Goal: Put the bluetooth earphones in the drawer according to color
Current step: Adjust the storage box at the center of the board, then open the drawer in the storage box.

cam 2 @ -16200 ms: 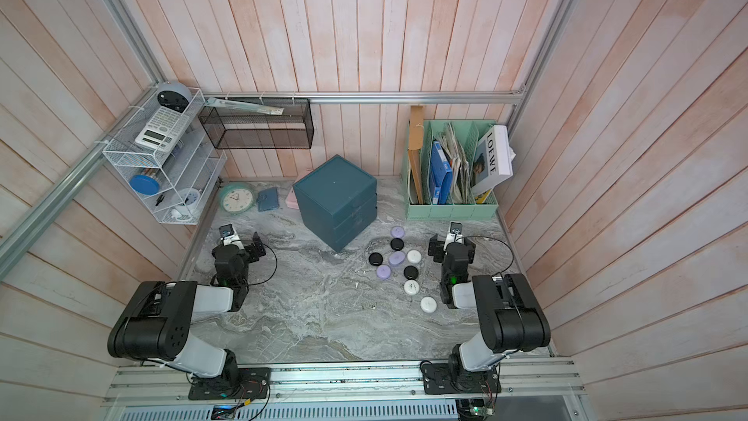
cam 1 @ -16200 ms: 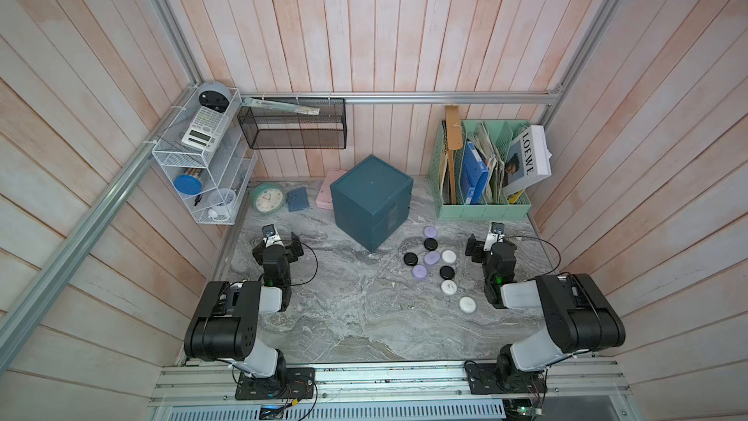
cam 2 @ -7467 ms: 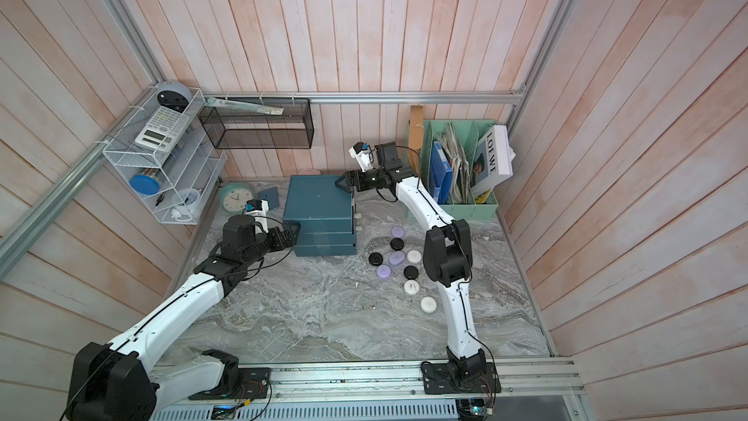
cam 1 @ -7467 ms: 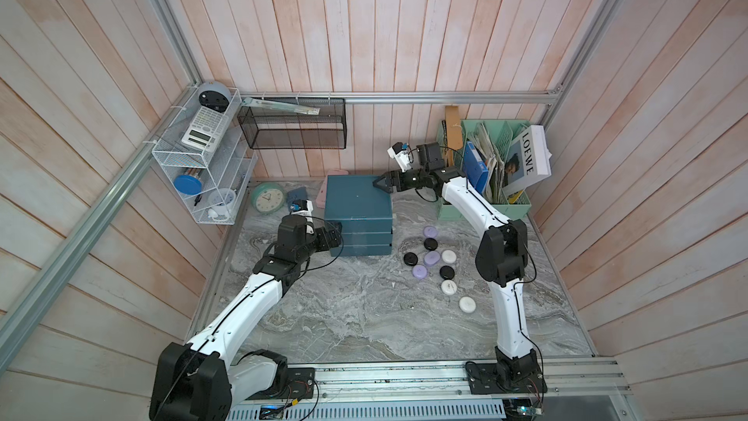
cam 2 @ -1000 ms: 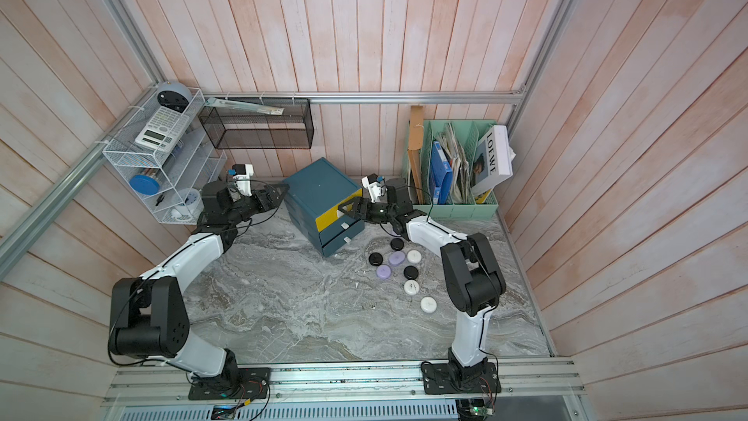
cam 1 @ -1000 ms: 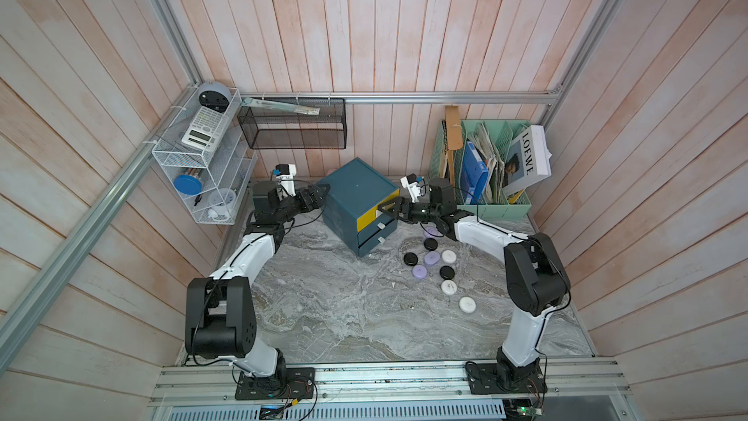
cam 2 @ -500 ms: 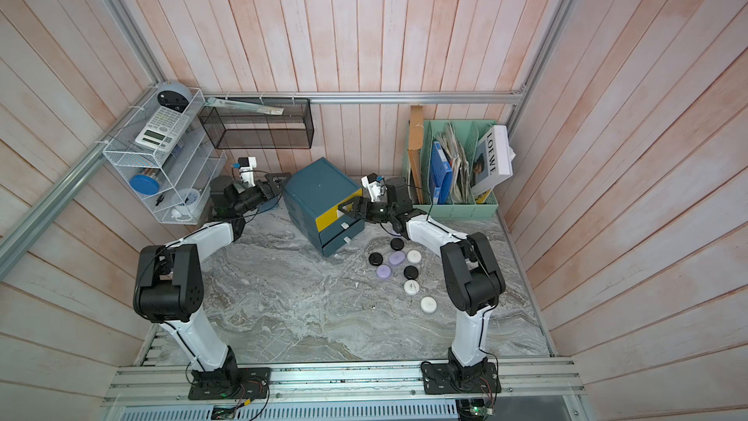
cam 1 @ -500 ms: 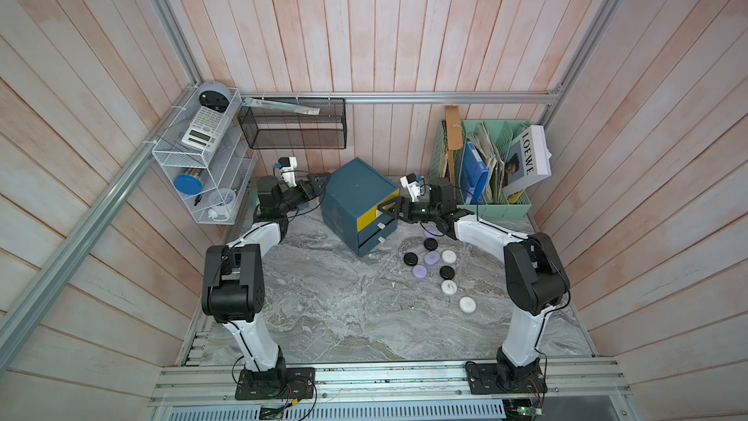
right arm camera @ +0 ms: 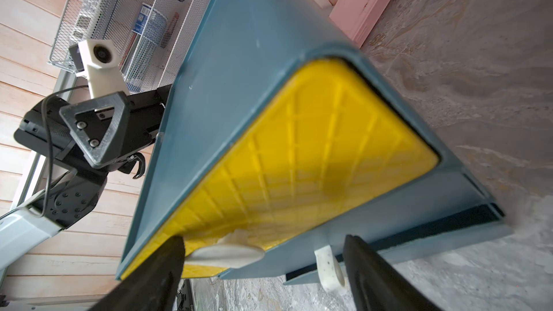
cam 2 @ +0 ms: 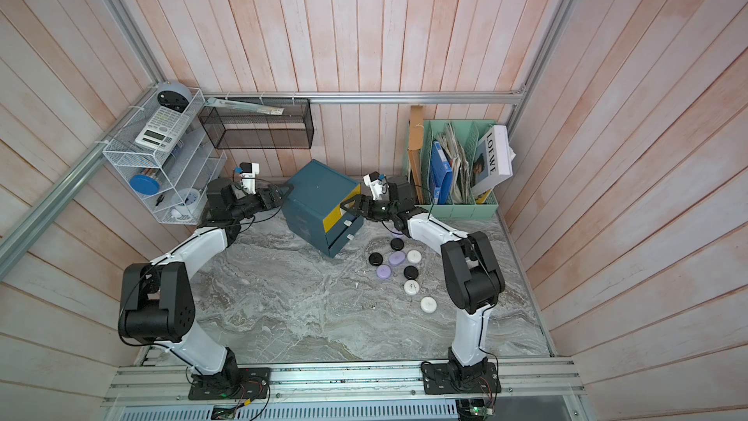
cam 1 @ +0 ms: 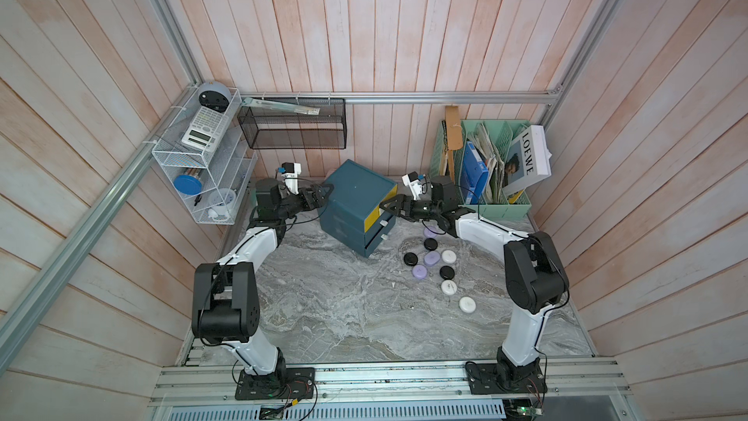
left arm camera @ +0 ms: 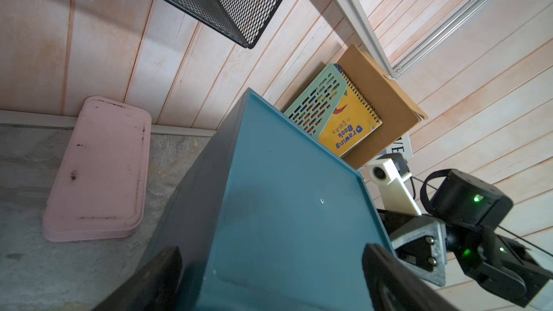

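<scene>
Clustering on the tabletop [cam 1: 344, 309] just in front of the drawer [cam 1: 356, 200], the bluetooth earphones [cam 1: 431, 259] lay loose, one lilac case half hidden under the right arm. The drawer sat skewed, its yellow front turned toward them. The right jaws stood wide around the white handles [right arm camera: 227, 254]; the left jaws stood wide astride the drawer's rear top corner. Behind the drawer the pink case [left arm camera: 98, 169] and the wall crowded close; before it the tabletop lay open. Whether any front was ajar stayed unclear.
</scene>
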Controlling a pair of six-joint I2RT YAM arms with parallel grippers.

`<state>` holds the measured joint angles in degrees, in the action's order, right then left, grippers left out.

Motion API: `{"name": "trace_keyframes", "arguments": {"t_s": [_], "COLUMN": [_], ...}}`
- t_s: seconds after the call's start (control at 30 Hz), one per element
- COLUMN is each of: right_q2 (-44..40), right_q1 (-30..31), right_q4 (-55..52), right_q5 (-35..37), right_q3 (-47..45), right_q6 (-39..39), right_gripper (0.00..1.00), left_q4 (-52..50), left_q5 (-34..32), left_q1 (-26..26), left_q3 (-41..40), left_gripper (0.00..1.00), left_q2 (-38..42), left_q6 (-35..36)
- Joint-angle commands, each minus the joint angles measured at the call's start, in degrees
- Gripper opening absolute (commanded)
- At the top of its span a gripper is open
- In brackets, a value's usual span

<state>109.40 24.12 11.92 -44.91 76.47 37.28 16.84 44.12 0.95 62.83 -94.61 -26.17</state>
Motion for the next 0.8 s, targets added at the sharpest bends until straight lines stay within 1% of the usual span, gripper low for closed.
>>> {"name": "trace_keyframes", "arguments": {"t_s": [0.0, 0.13, 0.27, 0.4, 0.47, 0.53, 0.63, 0.77], "right_q2": [1.6, 0.6, -3.1, -7.7, -9.4, -10.4, -11.0, -10.6], "right_q1": [0.8, 0.7, 0.6, 0.5, 0.5, 0.6, 0.6, 1.5], "right_q4": [-0.4, -0.7, -2.1, 1.1, 4.0, 7.7, 12.9, 17.7], "right_q5": [0.5, 1.2, 4.8, 7.6, 8.5, 8.7, 9.4, 11.2], "right_q3": [1.6, 0.8, -1.6, -6.3, -8.8, -11.0, -13.7, -15.8], "right_q6": [-0.5, -0.7, -1.3, 1.2, 3.8, 7.3, 12.1, 16.8], "right_gripper": [0.89, 0.89, 0.89, 0.89, 0.89, 0.89, 0.87, 0.84], "left_q4": [-9.6, -10.7, -14.9, -22.0, -24.3, -25.6, -26.4, -30.7], "left_q5": [1.5, -1.2, -4.9, -6.9, -6.7, -6.7, -7.9, -11.2], "left_q1": [-1.9, -1.5, 1.4, 2.0, 1.8, 0.9, -1.9, -8.9], "left_q3": [-1.4, -0.3, 4.6, 11.1, 13.6, 14.6, 14.1, 14.2], "left_gripper": [1.0, 1.0, 1.0, 1.0, 1.0, 1.0, 1.0, 1.0], "left_q2": [1.5, 1.9, 2.9, 5.6, 6.8, 8.7, 11.9, 13.1], "left_q6": [5.0, 5.4, 5.5, 10.1, 10.6, 11.4, 13.5, 17.4]}}
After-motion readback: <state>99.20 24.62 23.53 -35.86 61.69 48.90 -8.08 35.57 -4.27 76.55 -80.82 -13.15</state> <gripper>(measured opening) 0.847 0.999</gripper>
